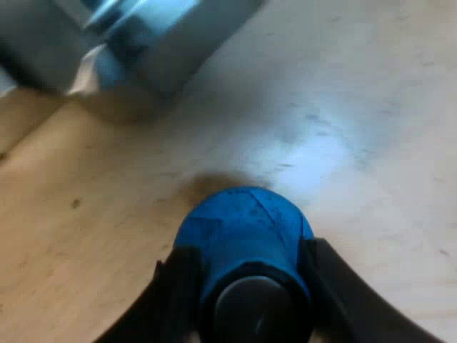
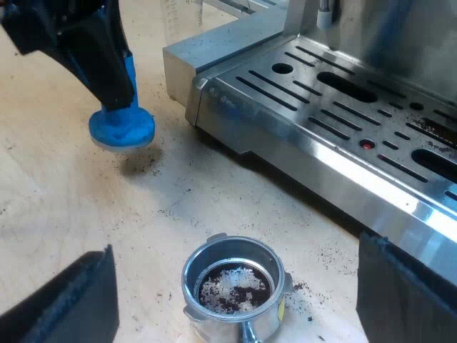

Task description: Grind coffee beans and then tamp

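Left wrist view: left claw (image 1: 248, 246) clamps blue tamper (image 1: 243, 218) upright, base down; right wrist view: right claw (image 2: 234, 244) gapes wide over the holder (image 2: 188, 277).

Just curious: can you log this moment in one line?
left gripper: shut on blue tamper | right gripper: open over metal holder | grounds in holder

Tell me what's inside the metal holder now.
Dark coffee grounds lie low in the metal holder, well below its rim. They cover the basket floor only in part. The blue tamper, in the left pincer, is not in it.
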`<act>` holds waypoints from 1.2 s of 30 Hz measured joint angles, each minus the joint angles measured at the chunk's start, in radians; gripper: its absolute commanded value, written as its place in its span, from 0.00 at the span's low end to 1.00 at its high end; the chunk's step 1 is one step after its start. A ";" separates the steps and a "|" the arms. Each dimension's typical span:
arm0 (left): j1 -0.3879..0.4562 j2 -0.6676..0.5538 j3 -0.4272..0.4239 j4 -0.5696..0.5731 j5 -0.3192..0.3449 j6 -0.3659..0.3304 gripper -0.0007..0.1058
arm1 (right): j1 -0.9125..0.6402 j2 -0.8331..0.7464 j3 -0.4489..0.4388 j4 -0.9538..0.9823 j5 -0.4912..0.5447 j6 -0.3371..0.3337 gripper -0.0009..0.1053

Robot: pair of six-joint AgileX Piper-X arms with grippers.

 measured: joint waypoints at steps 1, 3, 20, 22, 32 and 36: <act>0.016 0.000 0.012 -0.028 0.000 -0.007 0.01 | 0.000 0.000 0.000 0.000 0.000 0.000 0.67; 0.036 0.000 0.032 -0.068 0.000 -0.008 0.01 | 0.000 0.000 0.000 0.000 0.000 0.000 0.67; 0.053 0.000 0.094 -0.188 -0.002 -0.008 0.50 | 0.000 0.000 0.000 -0.001 0.000 0.000 0.67; 0.053 0.000 0.094 -0.188 -0.002 -0.006 0.57 | 0.000 0.000 0.000 -0.001 0.000 0.000 0.67; 0.053 -0.010 0.094 -0.179 -0.008 -0.018 0.57 | 0.000 0.000 0.000 -0.001 0.000 0.000 0.67; 0.053 -0.073 0.094 -0.169 -0.052 -0.017 0.57 | 0.000 0.000 -0.008 -0.001 0.000 0.000 0.67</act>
